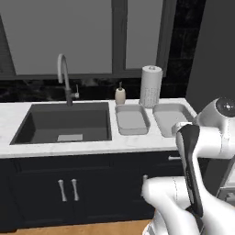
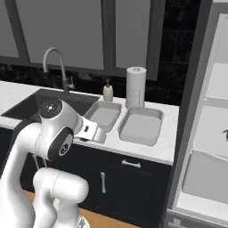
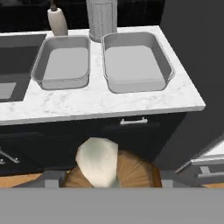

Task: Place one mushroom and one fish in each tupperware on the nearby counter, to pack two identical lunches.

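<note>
A mushroom (image 3: 98,162) with a pale stem and a brown ribbed cap sits right in front of the hand camera, and my gripper (image 3: 103,183) is shut on it. From the right base camera the gripper (image 2: 99,135) hangs in front of the counter's (image 3: 100,103) edge, short of the trays. Two light-grey tupperware trays stand side by side on the counter, both empty: the left one (image 3: 63,63) (image 1: 132,120) (image 2: 104,115) beside the sink and the right one (image 3: 135,61) (image 1: 172,118) (image 2: 140,125). The fish is out of view.
A dark sink (image 1: 64,121) with a curved faucet (image 1: 64,78) lies left of the trays. Behind them stand a soap bottle (image 1: 120,94) and a paper towel roll (image 1: 150,86). An open fridge (image 2: 209,133) with pale shelves rises at the right.
</note>
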Motion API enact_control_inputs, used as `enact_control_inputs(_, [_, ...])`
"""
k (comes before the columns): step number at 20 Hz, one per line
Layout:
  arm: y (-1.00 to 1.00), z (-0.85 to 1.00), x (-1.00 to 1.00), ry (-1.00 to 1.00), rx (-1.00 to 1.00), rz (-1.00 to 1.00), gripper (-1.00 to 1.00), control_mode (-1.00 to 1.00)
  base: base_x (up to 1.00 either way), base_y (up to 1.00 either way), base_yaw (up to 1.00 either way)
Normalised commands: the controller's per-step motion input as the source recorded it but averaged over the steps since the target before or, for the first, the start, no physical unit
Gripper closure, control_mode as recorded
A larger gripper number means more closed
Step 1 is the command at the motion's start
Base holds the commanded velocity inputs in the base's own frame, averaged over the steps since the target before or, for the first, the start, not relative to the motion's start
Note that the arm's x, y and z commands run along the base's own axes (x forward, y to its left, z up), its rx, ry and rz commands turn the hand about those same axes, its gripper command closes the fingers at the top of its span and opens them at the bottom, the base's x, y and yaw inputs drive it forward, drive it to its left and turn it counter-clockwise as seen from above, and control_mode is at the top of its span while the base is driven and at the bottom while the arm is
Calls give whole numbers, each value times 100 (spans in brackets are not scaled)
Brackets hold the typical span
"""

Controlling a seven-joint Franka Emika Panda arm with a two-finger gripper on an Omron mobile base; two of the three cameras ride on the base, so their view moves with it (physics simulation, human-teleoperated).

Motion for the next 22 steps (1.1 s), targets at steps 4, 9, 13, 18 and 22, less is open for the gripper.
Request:
enact_control_inputs(4, [0,0,0,0,0,0,100,100,100,-8,-25])
enact_control_inputs(9, [-23,-23,60,11,0,-8,100,-100,40,-26,-10])
enact_control_inputs(13, [-9,-86,100,15,0,-8,100,-100,0,0,0])
enact_control_inputs(18, [-69,-89,100,3,5,-1,100,-100,0,0,0])
enact_control_inputs(22, [-88,-67,89,0,14,0,-100,-100,0,0,0])
